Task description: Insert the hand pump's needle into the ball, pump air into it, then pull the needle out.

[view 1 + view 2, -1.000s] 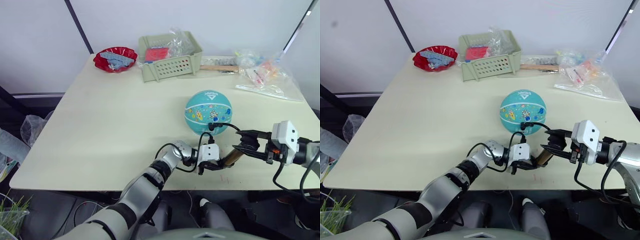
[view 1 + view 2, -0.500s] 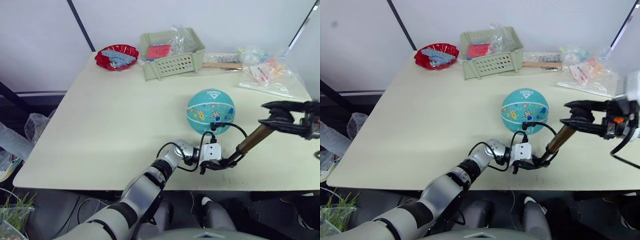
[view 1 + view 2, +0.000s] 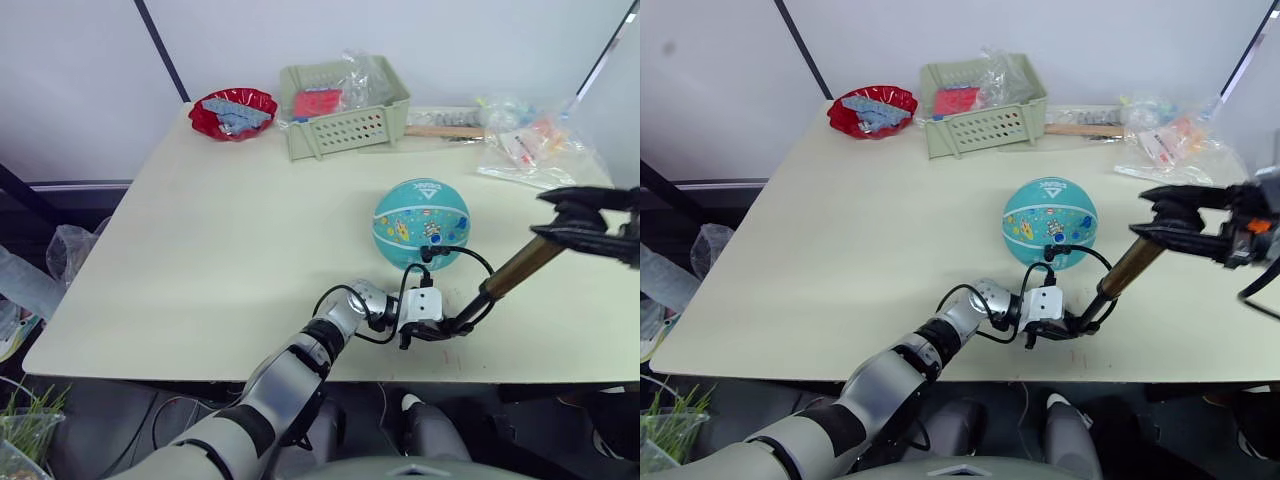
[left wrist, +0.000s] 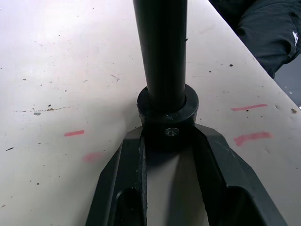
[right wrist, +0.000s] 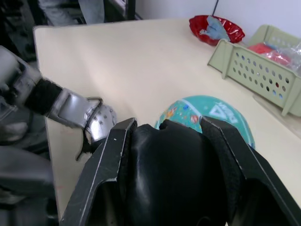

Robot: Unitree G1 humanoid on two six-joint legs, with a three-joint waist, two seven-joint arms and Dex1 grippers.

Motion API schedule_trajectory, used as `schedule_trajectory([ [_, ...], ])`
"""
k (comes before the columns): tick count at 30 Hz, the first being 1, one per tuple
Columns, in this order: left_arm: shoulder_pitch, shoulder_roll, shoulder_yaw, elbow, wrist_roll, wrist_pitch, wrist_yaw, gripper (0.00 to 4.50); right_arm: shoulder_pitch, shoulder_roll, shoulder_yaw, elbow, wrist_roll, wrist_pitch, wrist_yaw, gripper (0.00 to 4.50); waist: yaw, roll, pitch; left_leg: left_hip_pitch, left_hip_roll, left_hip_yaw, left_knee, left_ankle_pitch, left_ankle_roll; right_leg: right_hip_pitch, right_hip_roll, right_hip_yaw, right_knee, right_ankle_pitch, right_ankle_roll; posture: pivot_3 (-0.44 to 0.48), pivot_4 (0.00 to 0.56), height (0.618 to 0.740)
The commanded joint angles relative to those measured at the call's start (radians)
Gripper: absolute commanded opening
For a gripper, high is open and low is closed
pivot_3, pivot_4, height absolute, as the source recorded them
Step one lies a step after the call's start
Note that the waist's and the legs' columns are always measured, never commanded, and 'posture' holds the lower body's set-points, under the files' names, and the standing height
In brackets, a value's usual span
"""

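Note:
The teal ball [image 3: 421, 223] rests on the table [image 3: 220, 230] near its front right. The needle's black fitting [image 3: 425, 254] sits against the ball's near side, and the black hose [image 3: 478, 262] loops from it down to the hand pump [image 3: 515, 270]. The bronze pump slants up to the right, drawn out long. My left gripper [image 3: 446, 327] is shut on the pump's black bottom cap [image 4: 167, 113] at the table surface. My right gripper [image 3: 558, 215] is shut on the pump's black top handle [image 5: 169, 169], to the right of the ball.
A red bowl [image 3: 232, 112] and a green basket [image 3: 345, 105] stand at the back. A pale wooden stick [image 3: 440, 131] and plastic bags [image 3: 530, 145] lie at the back right. The pump's base is close to the table's front edge.
My right gripper has drawn the pump's handle up and to the right, lengthening the pump. The left gripper and the ball have stayed in place.

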Motion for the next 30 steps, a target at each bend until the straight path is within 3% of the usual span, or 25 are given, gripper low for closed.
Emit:
schedule_trajectory([
  [1,0.029,0.018,-0.027,0.063,0.051,0.041,0.011,0.98,0.087,0.06,0.149,-0.009,-0.145,-0.09,-0.006,1.63,-0.002,-0.003,-0.002,0.001,0.0,0.0,0.0,0.0,0.0,0.0,0.0,0.0,0.0,-0.001,0.001,0.0,0.15,0.74],
  [10,0.032,0.019,-0.028,0.06,0.05,0.034,0.017,0.98,0.156,0.187,0.306,0.068,-0.327,-0.269,-0.04,1.63,-0.001,-0.003,-0.005,0.002,0.001,-0.001,0.001,0.0,-0.001,0.002,0.002,0.0,0.0,0.0,0.001,0.0,0.15,0.74],
  [14,0.034,0.014,-0.028,0.056,0.053,0.022,0.04,0.98,0.151,0.205,0.31,0.071,-0.348,-0.306,-0.051,1.63,-0.001,-0.003,-0.005,0.002,0.0,-0.001,0.001,0.0,-0.001,0.002,0.002,0.0,0.001,0.0,0.0,0.0,0.15,0.74],
  [19,0.032,0.006,-0.02,0.061,0.044,0.032,0.038,0.98,0.089,0.143,0.189,0.034,-0.216,-0.235,-0.009,1.63,0.001,-0.001,-0.003,0.002,0.0,-0.001,0.001,0.0,-0.001,0.001,0.002,0.0,0.0,0.0,0.0,0.0,0.15,0.74],
  [21,0.03,0.006,-0.017,0.062,0.043,0.034,0.039,0.98,0.047,0.102,0.126,0.019,-0.141,-0.178,0.003,1.63,0.002,0.006,0.001,0.0,-0.001,-0.001,0.002,0.0,0.0,0.001,0.001,0.0,0.0,0.0,0.0,0.0,0.15,0.74],
  [30,0.029,0.013,-0.02,0.07,0.053,0.025,0.039,0.98,-0.078,-0.059,-0.086,0.014,0.074,0.025,0.035,1.63,0.007,0.009,0.006,-0.004,-0.002,-0.001,0.002,0.0,0.0,-0.002,-0.001,0.0,0.0,0.001,0.0,0.0,0.15,0.74],
])
